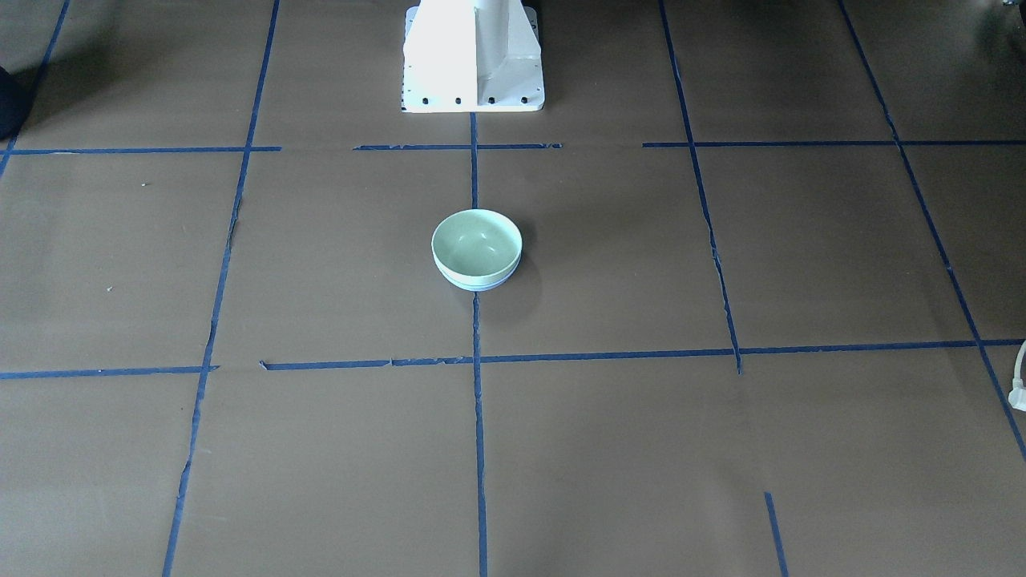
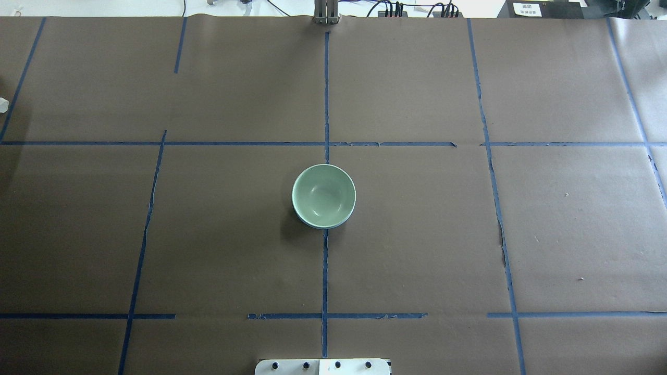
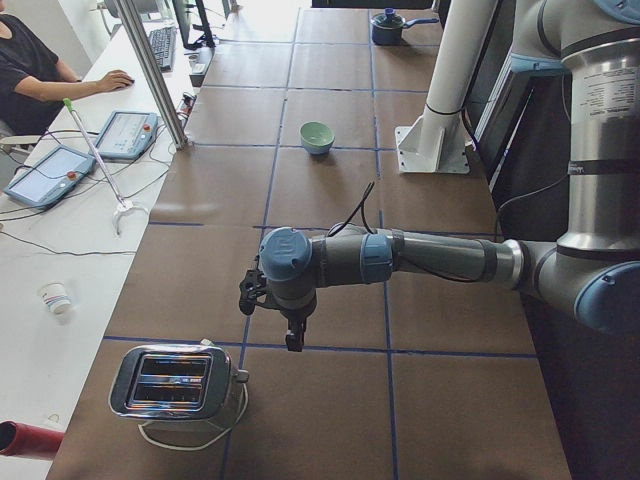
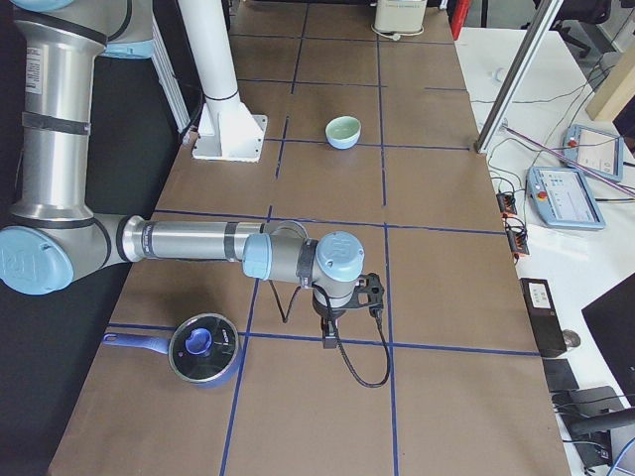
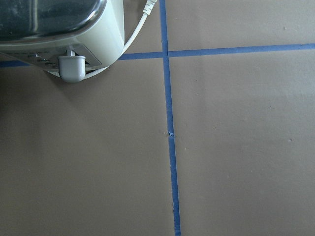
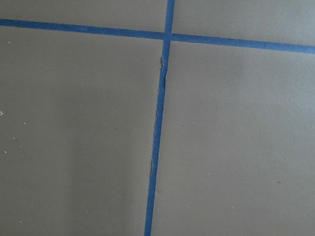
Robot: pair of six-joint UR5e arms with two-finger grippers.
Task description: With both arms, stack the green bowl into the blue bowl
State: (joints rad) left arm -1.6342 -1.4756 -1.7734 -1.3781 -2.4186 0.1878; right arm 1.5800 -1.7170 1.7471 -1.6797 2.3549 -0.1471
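Observation:
The green bowl (image 1: 476, 244) sits nested inside the blue bowl (image 1: 479, 284) at the middle of the table. Only a thin pale rim of the blue bowl shows under it. In the overhead view the green bowl (image 2: 323, 195) covers the blue bowl (image 2: 329, 226) almost fully. The pair also shows small in the left side view (image 3: 317, 136) and the right side view (image 4: 343, 130). My left gripper (image 3: 291, 338) hangs over the table's left end, far from the bowls. My right gripper (image 4: 327, 335) hangs over the right end. I cannot tell whether either is open or shut.
A silver toaster (image 3: 180, 383) with a cord stands by my left gripper and shows in the left wrist view (image 5: 54, 29). A blue lidded pot (image 4: 203, 349) stands near my right gripper. The white pedestal (image 1: 473, 56) is behind the bowls. An operator (image 3: 30, 70) sits at the side desk.

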